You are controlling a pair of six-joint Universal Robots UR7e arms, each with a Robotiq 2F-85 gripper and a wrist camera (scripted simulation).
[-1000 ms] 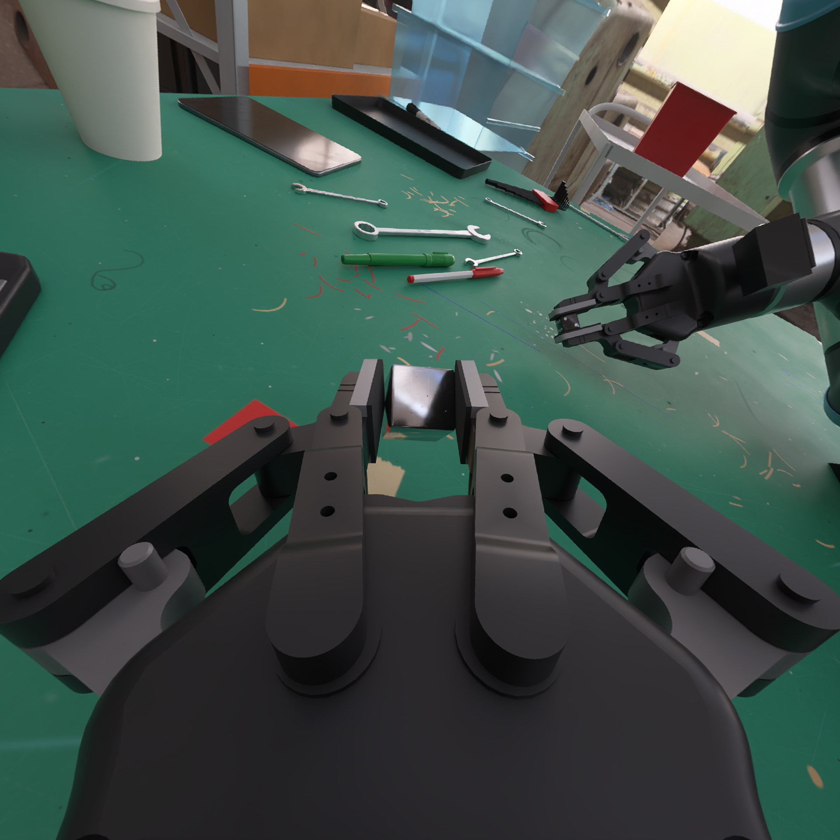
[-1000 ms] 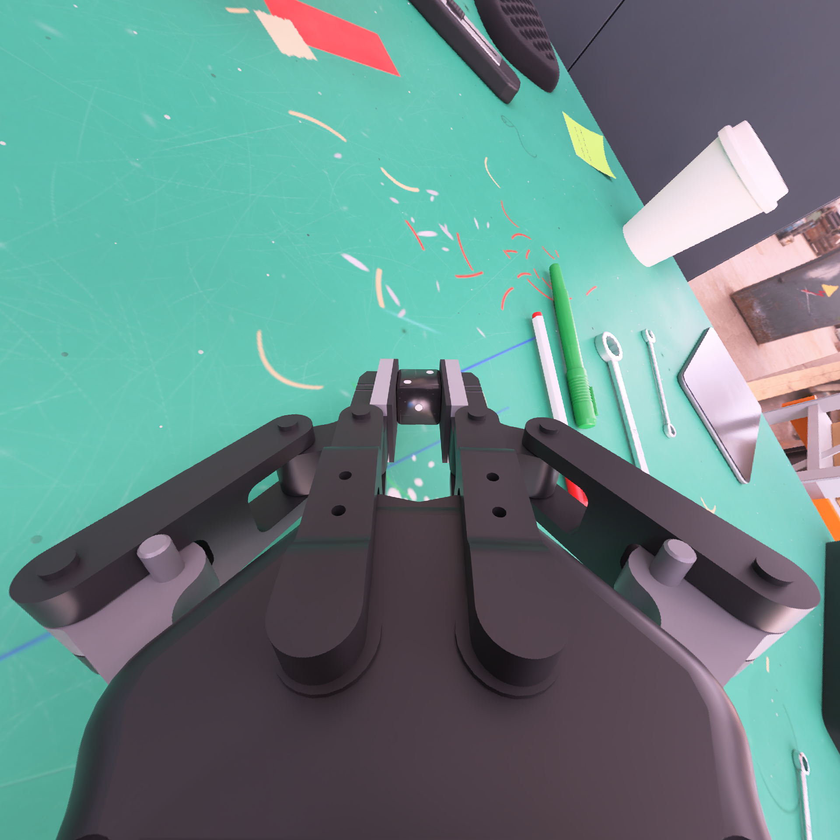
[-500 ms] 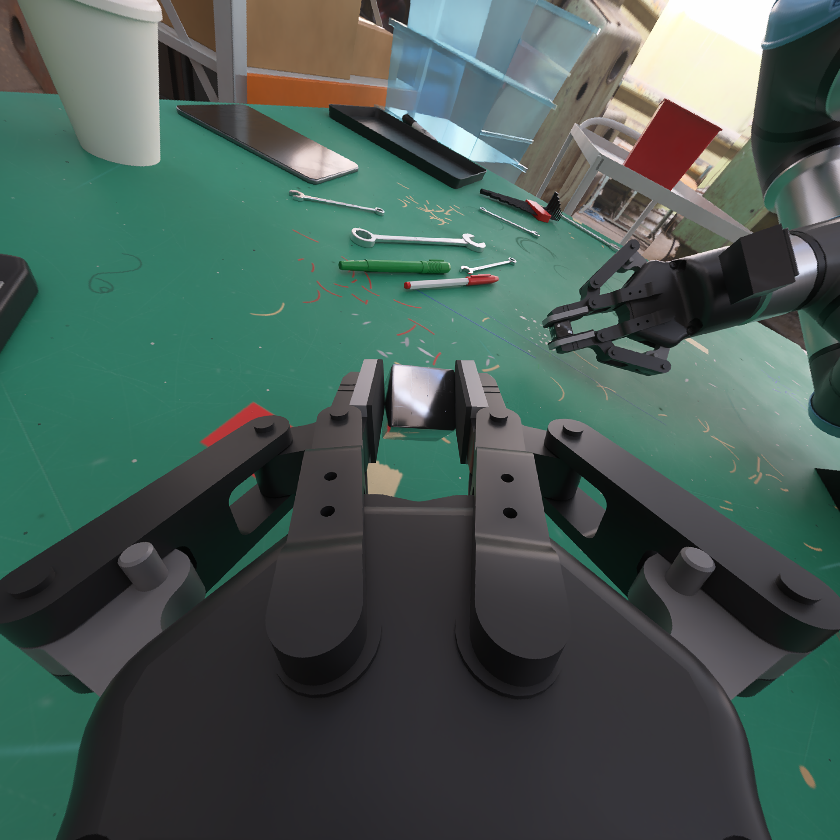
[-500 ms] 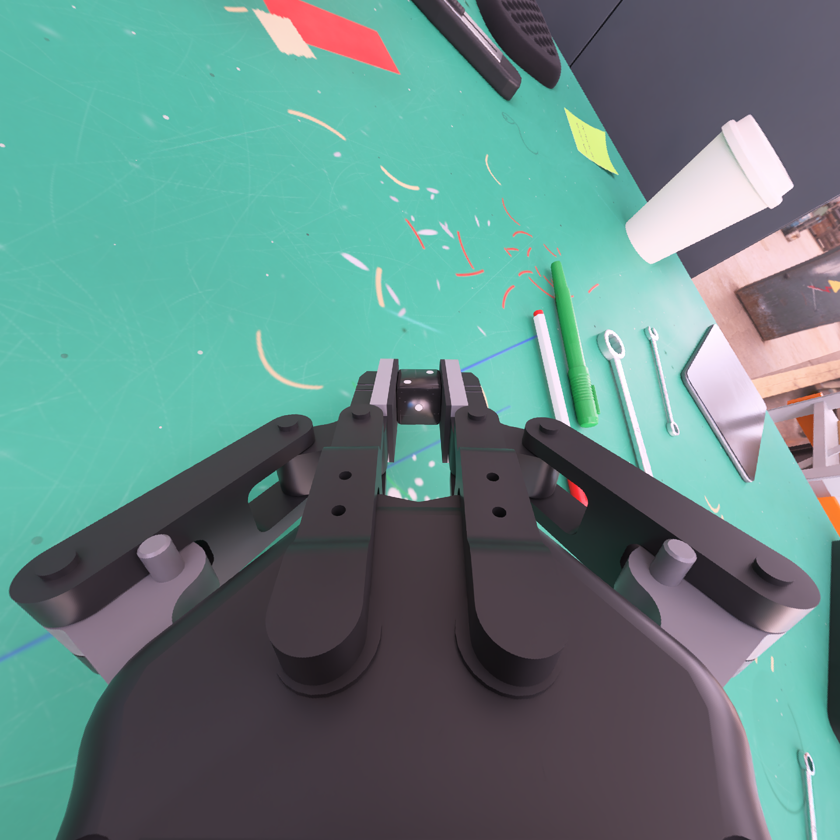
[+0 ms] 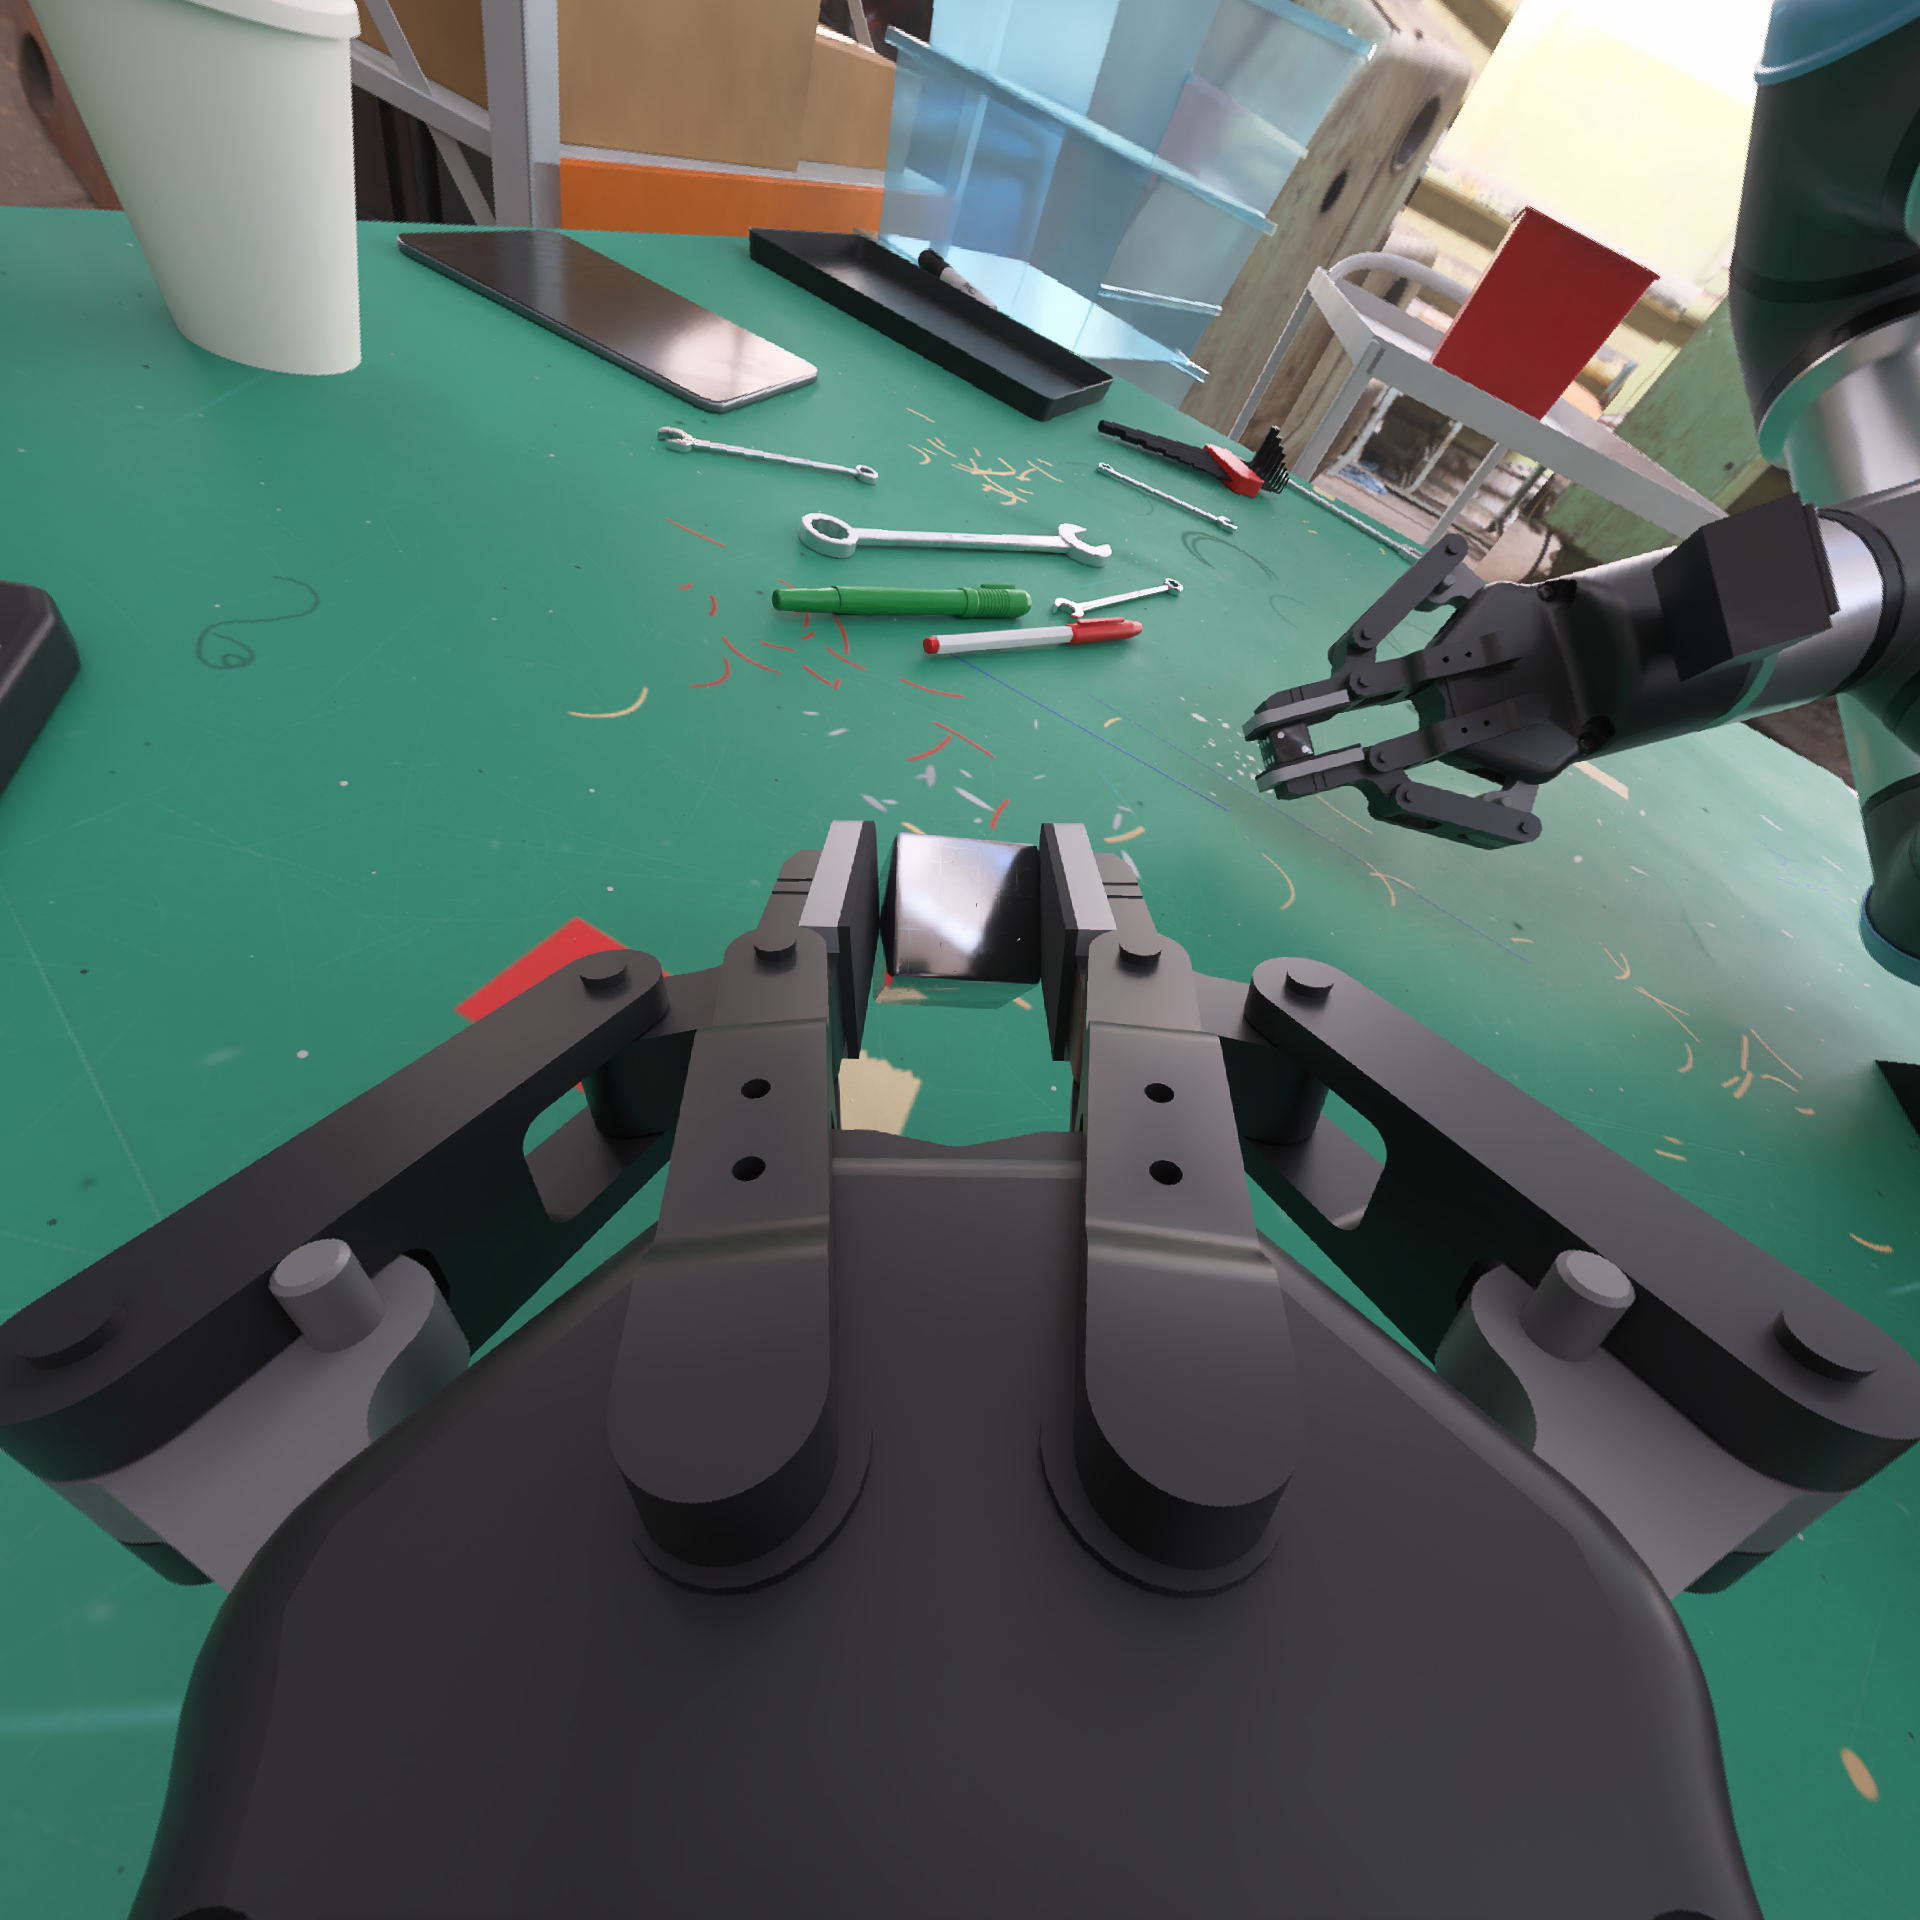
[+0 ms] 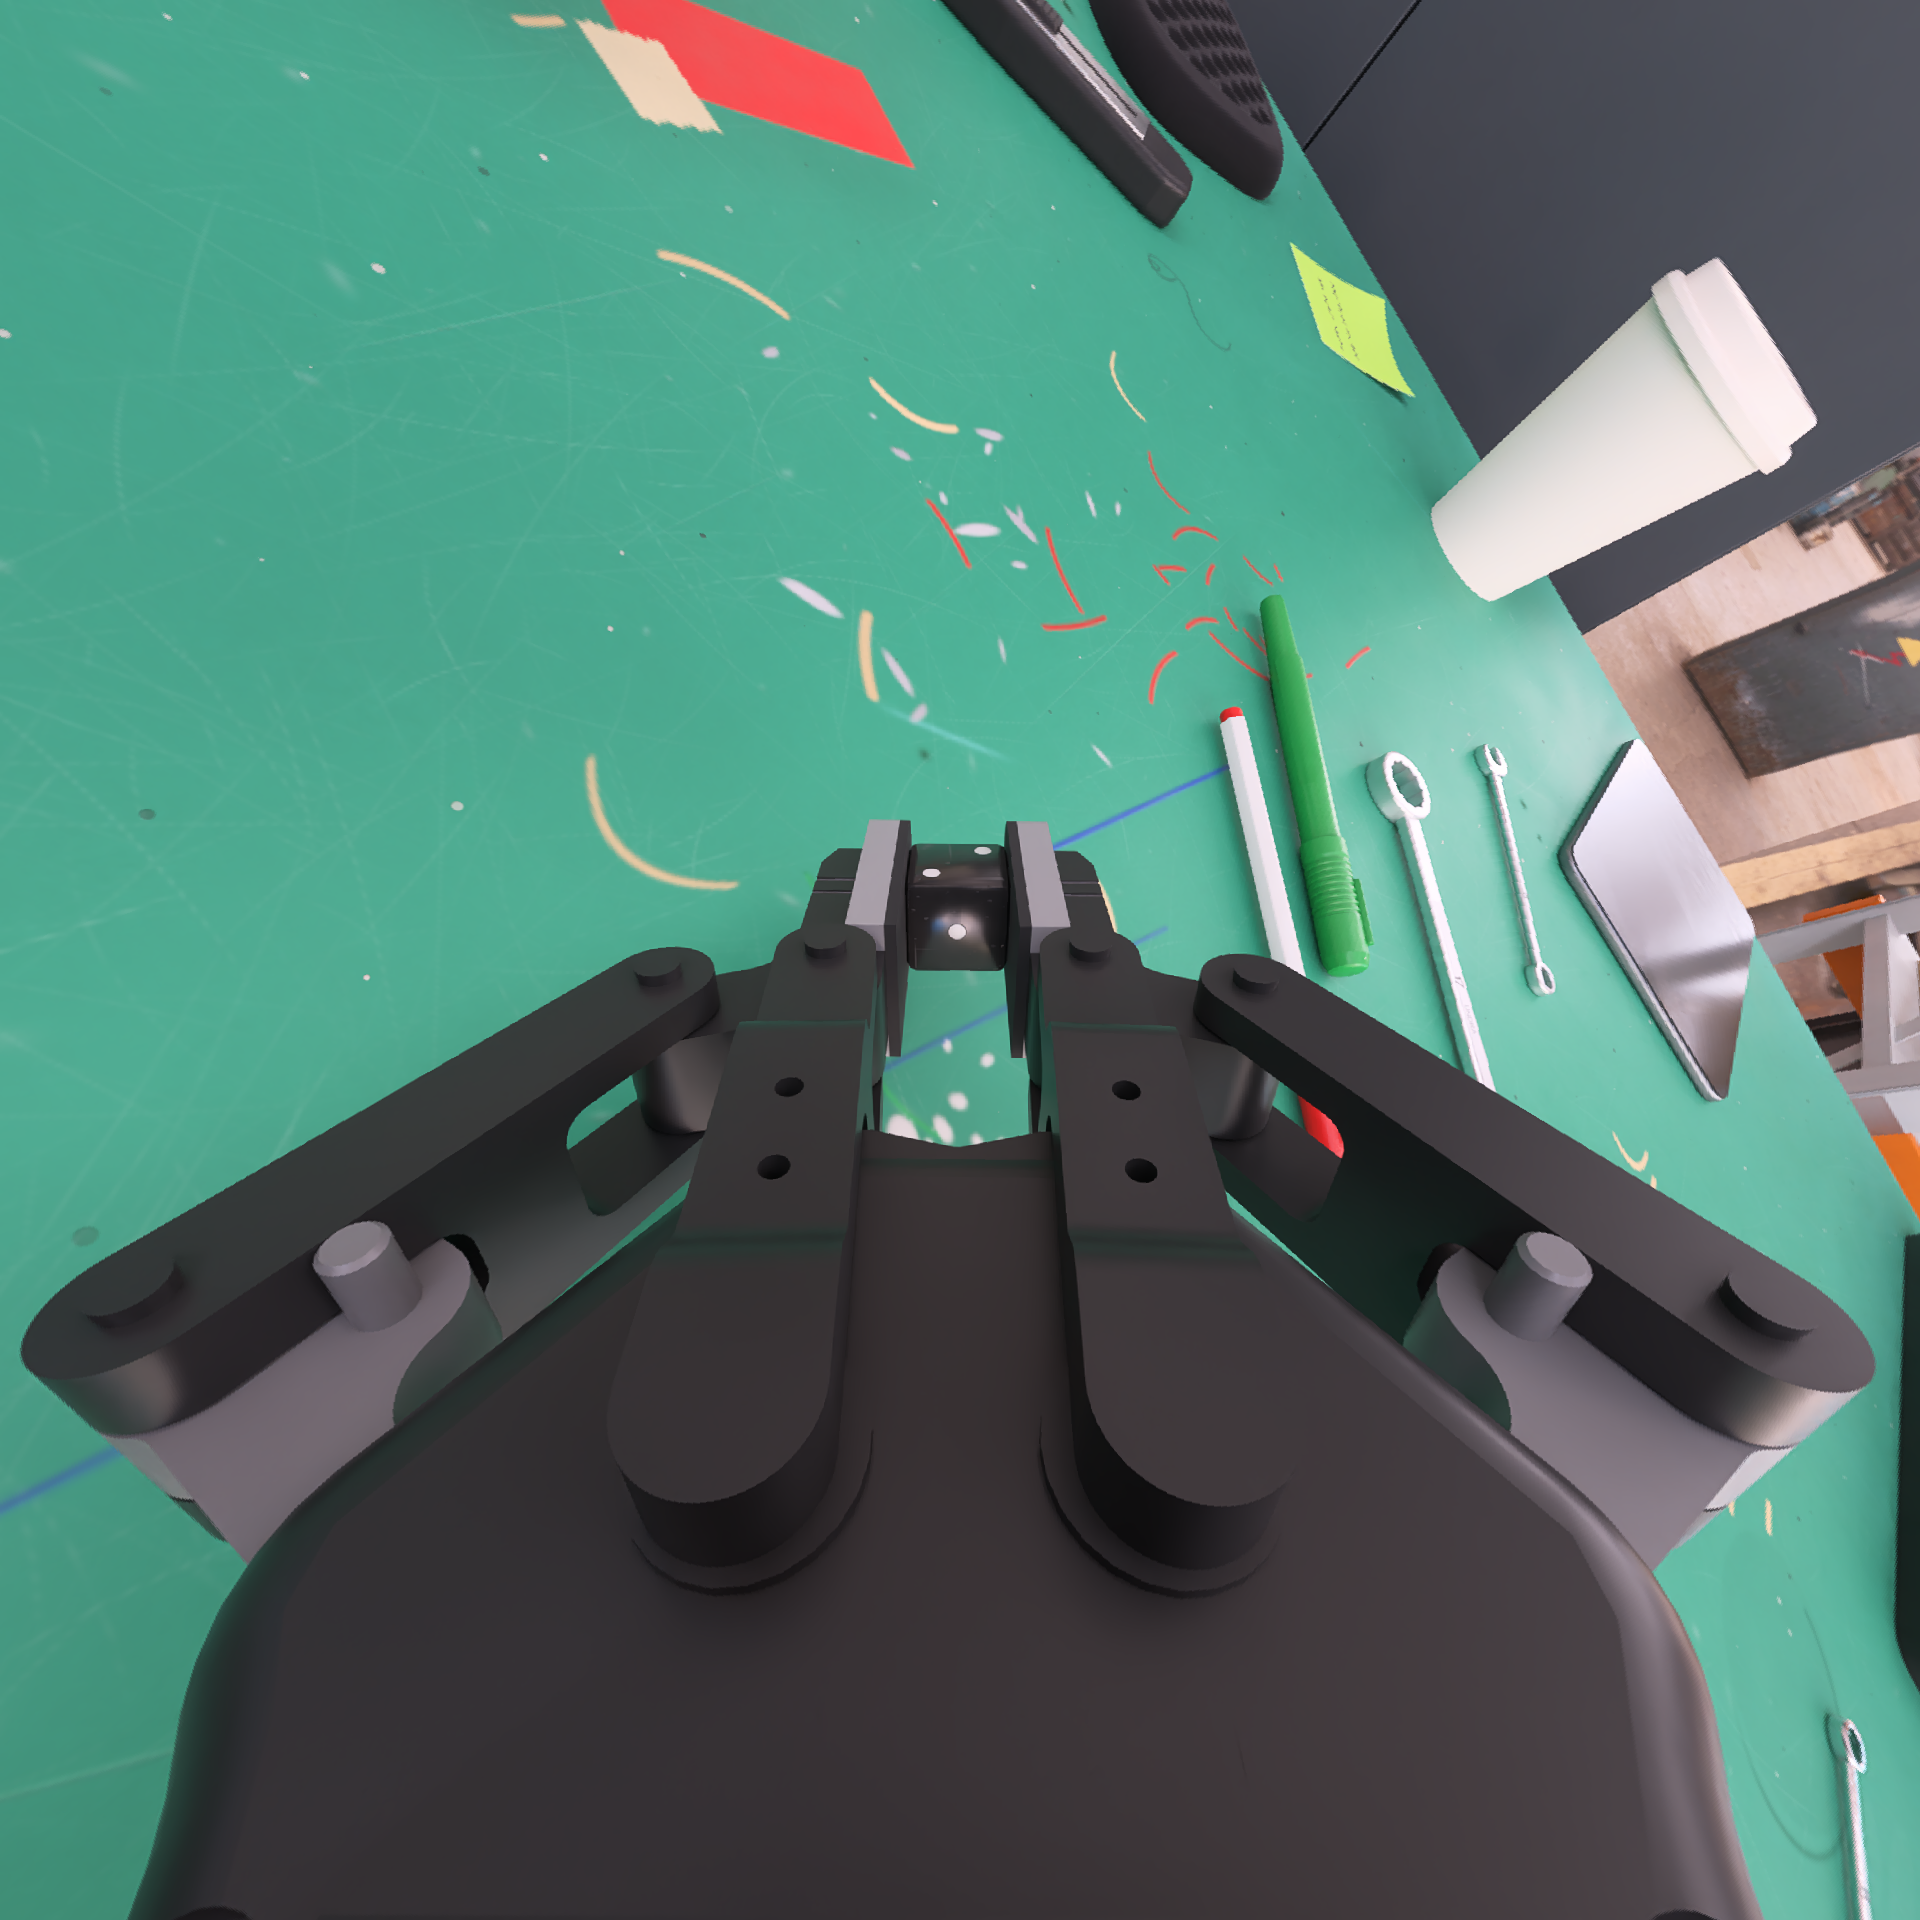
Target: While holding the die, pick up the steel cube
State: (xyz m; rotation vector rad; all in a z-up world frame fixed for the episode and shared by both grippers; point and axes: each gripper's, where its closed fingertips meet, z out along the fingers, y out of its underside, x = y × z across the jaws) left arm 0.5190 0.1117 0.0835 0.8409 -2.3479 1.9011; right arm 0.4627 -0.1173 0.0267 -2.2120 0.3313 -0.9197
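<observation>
My left gripper [image 5: 958, 909] is shut on the steel cube [image 5: 956, 920], a shiny dark metal block held between both pads above the green table [image 5: 364, 790]. My right gripper [image 6: 956, 899] is shut on the die [image 6: 956, 914], small and black with white dots, held above the table. The right gripper also shows in the left wrist view [image 5: 1280, 750], off to the right, with the die [image 5: 1291, 744] between its tips.
A green marker [image 5: 899, 600], a red-capped pen [image 5: 1029, 637] and several wrenches [image 5: 951, 537] lie ahead. A white cup [image 5: 229, 177], a dark tablet [image 5: 613, 312] and a black tray [image 5: 925, 317] stand farther back. Red tape [image 6: 758, 73] lies on the mat.
The left gripper has risen a little with the steel cube; the table items sit slightly lower and farther in its view. The right gripper holds the die almost still.
</observation>
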